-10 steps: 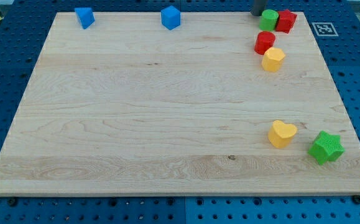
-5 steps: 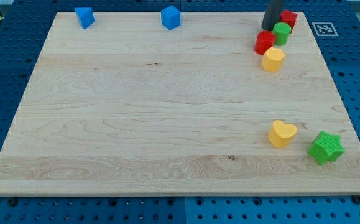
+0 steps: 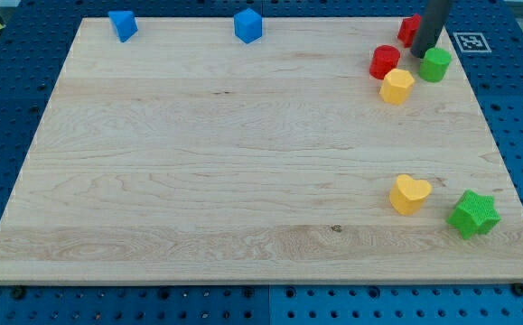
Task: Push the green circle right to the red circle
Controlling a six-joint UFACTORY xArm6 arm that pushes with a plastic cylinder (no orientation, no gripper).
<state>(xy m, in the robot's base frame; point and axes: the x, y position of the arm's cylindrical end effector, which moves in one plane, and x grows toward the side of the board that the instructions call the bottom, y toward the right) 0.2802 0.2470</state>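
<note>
green circle: just right of our tip, touching it
red circle: left of tip, apart
claw: none on this rig, just the rod

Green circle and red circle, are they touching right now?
Apart. The camera view shows bare wood between the green circle and the red circle, with my tip down in that gap.
</note>
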